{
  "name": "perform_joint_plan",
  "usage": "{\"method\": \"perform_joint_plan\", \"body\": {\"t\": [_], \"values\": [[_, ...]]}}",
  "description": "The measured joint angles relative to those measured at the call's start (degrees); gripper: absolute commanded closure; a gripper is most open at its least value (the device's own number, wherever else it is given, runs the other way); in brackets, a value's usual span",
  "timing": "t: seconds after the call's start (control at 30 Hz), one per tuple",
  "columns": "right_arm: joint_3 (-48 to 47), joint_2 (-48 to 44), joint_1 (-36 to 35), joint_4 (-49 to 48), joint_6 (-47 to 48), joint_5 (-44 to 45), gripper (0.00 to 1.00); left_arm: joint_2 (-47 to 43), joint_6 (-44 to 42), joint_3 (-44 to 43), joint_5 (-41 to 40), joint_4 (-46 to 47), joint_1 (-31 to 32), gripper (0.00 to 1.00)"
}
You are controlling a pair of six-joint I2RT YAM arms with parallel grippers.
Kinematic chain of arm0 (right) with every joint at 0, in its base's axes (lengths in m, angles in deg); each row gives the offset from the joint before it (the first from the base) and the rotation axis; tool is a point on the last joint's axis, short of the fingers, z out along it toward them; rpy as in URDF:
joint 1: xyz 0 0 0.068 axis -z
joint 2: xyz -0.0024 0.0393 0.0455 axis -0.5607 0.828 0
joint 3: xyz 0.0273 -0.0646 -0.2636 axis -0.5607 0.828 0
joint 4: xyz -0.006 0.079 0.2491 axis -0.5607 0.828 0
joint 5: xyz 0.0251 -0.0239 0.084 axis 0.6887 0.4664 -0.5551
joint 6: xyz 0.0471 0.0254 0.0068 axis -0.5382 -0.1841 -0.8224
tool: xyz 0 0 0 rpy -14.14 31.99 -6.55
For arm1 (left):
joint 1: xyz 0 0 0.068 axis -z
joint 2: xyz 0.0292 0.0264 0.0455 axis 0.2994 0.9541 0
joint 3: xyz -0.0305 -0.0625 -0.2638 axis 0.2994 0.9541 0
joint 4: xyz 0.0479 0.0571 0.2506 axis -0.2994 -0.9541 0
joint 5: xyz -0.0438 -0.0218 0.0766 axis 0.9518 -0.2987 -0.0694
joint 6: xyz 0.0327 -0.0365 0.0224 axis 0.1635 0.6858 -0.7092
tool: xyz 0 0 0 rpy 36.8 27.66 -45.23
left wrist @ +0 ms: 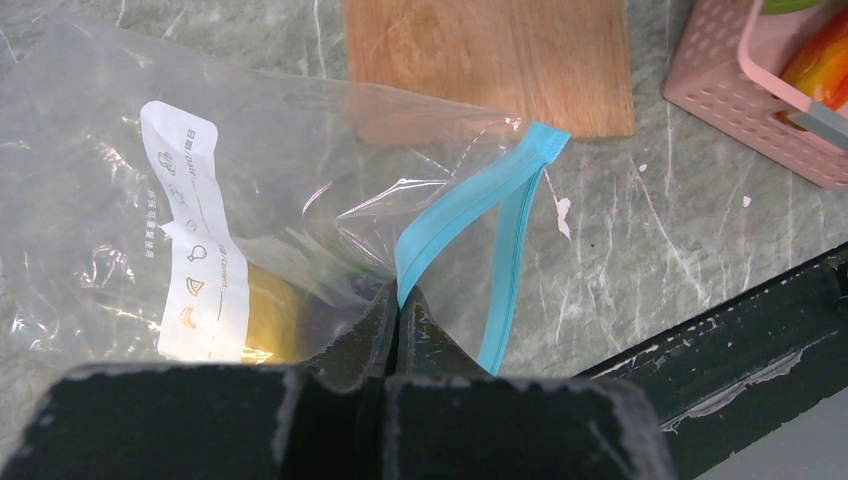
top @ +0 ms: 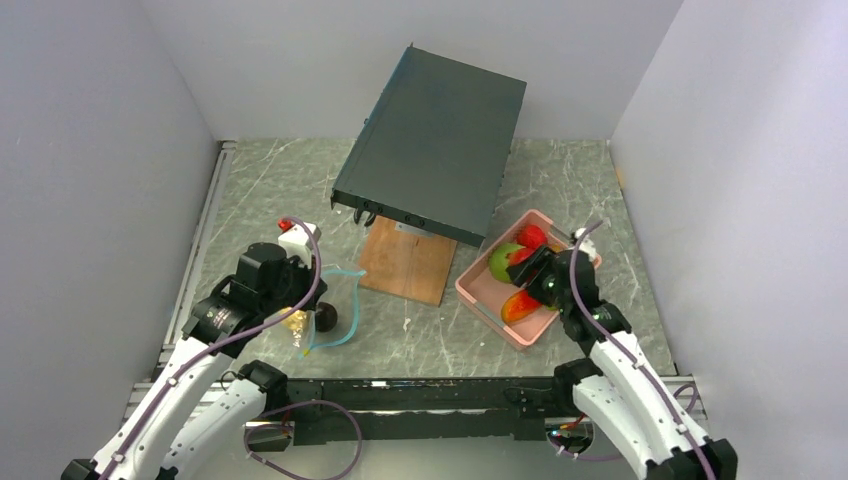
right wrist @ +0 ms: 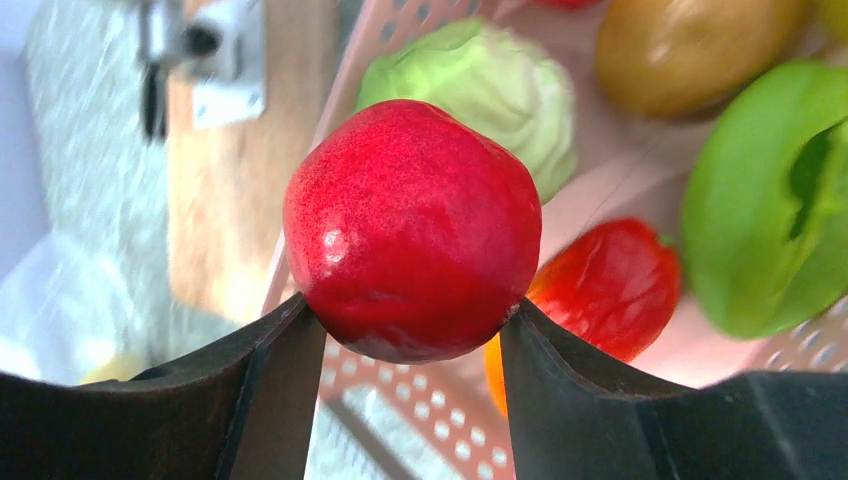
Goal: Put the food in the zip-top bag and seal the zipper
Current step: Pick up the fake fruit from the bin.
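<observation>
The clear zip-top bag (left wrist: 120, 180) lies crinkled on the table, with a white label (left wrist: 195, 240) and yellow food (left wrist: 265, 320) inside. My left gripper (left wrist: 400, 300) is shut on the bag's mouth edge, right at the teal zipper (left wrist: 470, 200), which stands open in a loop (top: 340, 305). My right gripper (right wrist: 408, 308) is shut on a round red fruit (right wrist: 412, 230) just above the pink tray (top: 480, 295). Behind it the tray holds more food: a pale green cabbage (right wrist: 500, 90), a green pepper (right wrist: 770, 200) and a red piece (right wrist: 610, 285).
A dark metal case (top: 430, 140) is propped at an angle at the back, over a wooden board (top: 408, 262) in the middle. A small white piece with a red knob (top: 298, 235) is part of the left arm's wrist. A black rail (top: 420, 395) runs along the near edge.
</observation>
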Motion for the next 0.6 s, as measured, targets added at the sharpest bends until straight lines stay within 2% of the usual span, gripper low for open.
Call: {"method": "perform_joint_plan", "body": {"t": [0.17, 0.27, 0.33, 0.43, 0.6], "values": [[0.6, 0.2, -19.7, -1.1, -3.8, 2.6, 0.85, -0.2, 0.0, 0.0, 0.0, 0.0, 0.0, 1.00], [0.6, 1.1, -32.1, -0.2, -5.0, 9.4, 0.87, -0.6, 0.0, 0.0, -0.1, 0.0, 0.0, 1.00], [0.6, 0.2, -35.8, 1.5, -6.0, 14.3, 0.87, -1.0, 0.0, 0.0, -0.4, 0.0, 0.0, 1.00], [0.6, -1.3, -37.0, 3.7, -6.2, 20.0, 0.87, -1.9, 0.0, 0.1, -0.6, 0.0, 0.3, 1.00], [0.6, -0.3, -37.4, 3.7, -5.2, 23.0, 0.87, -1.7, 0.0, 0.1, -1.0, 0.0, 0.4, 1.00]]}}
